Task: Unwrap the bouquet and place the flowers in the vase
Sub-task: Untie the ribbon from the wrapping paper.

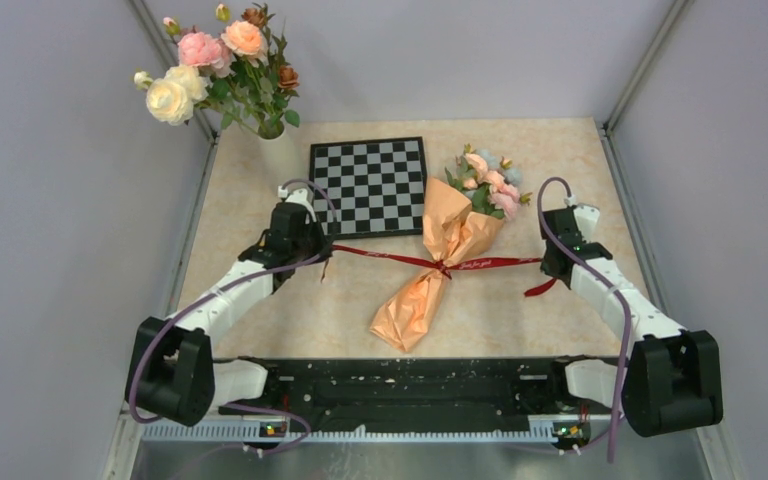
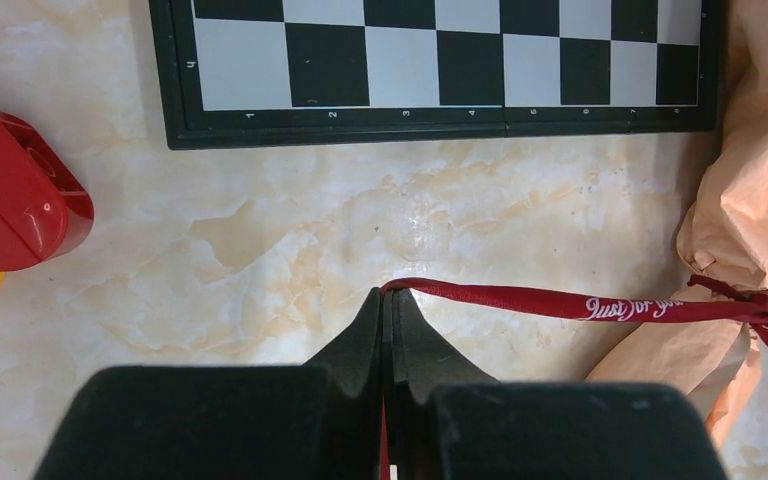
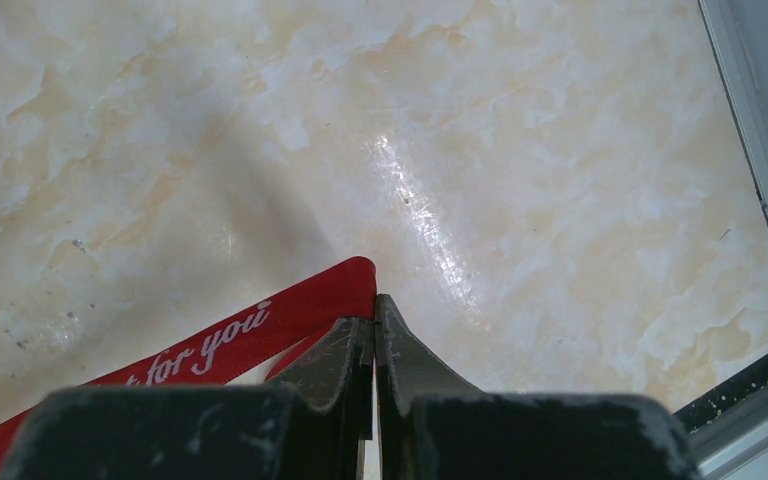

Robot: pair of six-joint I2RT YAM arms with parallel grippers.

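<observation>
White vase (image 1: 280, 151): you find it upright at the far left corner of the table (image 1: 580, 160), holding large cream, pink and peach roses (image 1: 215, 60), well apart from the bouquet.
Black left gripper (image 1: 322, 256): your fingers are pressed together on the ribbon's left end; in the wrist view the red band comes out of the closed tips (image 2: 385, 300) and runs right to the knot.
Checkered chessboard (image 1: 368, 185): it lies flat at the far middle, with its right edge just beside the paper wrap.
Red ribbon (image 1: 390, 258): dark red with white lettering, it is stretched almost straight across the table between your two grippers and is knotted at the wrap's waist.
Peach bouquet (image 1: 440, 265): it lies on the table just right of centre. Its long axis runs diagonally. The narrow crinkled tail points near-left toward the arm bases, and the wide mouth points far-right.
Small flowers (image 1: 488, 180): pink-peach and pale blue blooms with green leaves spill out of the far-right mouth, beside the board's right corner.
Black right gripper (image 1: 545, 262): your jaws are clamped shut on the ribbon's right end, and a short loose tail lies just below them.
</observation>
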